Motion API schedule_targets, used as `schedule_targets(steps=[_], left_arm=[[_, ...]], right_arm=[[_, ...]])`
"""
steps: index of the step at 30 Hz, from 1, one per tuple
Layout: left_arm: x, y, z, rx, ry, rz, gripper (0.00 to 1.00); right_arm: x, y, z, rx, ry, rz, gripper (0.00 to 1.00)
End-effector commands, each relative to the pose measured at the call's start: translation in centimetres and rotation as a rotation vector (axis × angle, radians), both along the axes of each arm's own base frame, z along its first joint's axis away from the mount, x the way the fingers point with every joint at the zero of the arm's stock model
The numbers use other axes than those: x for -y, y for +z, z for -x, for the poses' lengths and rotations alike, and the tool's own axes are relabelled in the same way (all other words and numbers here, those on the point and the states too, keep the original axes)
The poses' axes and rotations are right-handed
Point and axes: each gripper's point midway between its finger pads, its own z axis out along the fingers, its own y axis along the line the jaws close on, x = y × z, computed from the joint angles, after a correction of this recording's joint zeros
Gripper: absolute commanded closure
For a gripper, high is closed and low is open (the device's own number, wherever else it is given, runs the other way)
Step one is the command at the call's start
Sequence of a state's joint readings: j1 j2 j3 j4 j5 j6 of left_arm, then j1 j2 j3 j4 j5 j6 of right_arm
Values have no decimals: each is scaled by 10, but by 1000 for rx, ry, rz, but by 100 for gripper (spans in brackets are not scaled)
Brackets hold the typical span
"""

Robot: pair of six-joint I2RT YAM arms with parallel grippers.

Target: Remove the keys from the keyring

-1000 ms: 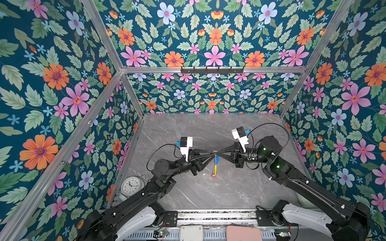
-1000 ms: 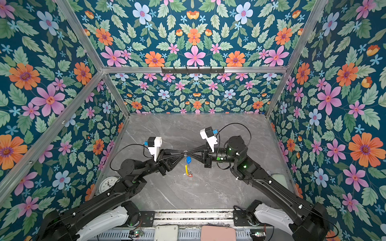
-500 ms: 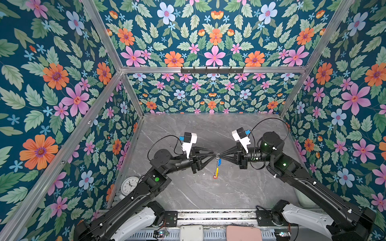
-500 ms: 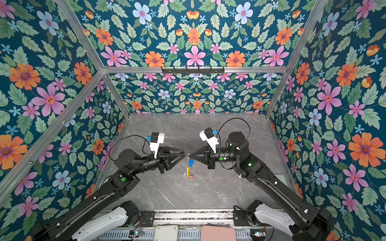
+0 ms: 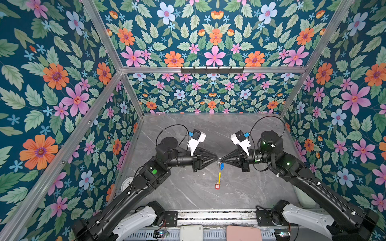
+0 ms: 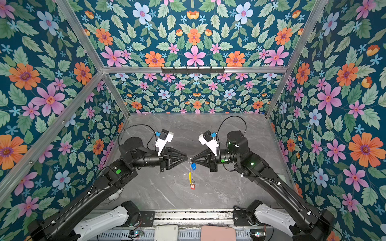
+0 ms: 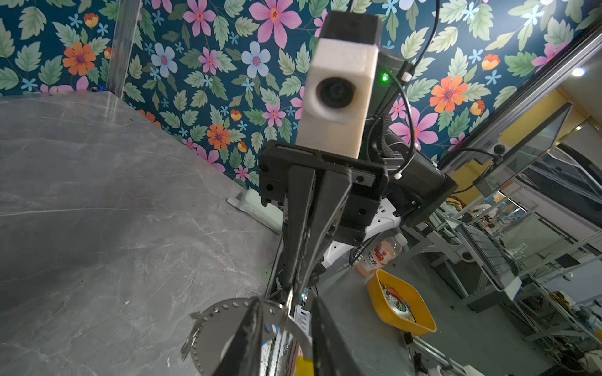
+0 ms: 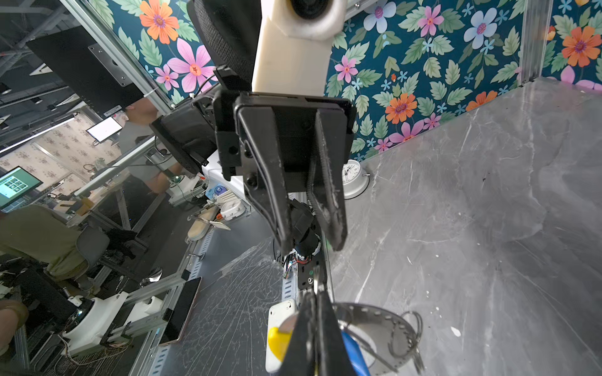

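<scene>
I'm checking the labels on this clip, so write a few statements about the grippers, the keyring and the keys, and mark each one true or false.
1. The right gripper is shut on the keyring. True.
2. The keyring lies flat on the table. False: it hangs from the right gripper's jaws, seen edge-on in both top views.
3. The blue-tagged key sits nearer the grippers than the red-tagged key. True.
4. The left gripper has its jaws pressed tight together. False: they stand apart, at the ring's rim.
5. The clock stands at the table's right edge. False: it is at the left edge, partly hidden by the left arm.
</scene>
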State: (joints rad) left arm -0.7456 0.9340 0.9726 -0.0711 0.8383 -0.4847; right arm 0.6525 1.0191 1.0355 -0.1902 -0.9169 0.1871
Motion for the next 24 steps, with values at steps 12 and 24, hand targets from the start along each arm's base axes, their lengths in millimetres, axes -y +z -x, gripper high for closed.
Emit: schedule_targets(steps=[12,24], left_arm=[[3,-9,7,4,-74,-72,78],[9,-6,5,10,-101,-76,84]], right_arm=[[-3,4,-2,18,17,-1,100],[-4,-1,-3,7,16,15,100]])
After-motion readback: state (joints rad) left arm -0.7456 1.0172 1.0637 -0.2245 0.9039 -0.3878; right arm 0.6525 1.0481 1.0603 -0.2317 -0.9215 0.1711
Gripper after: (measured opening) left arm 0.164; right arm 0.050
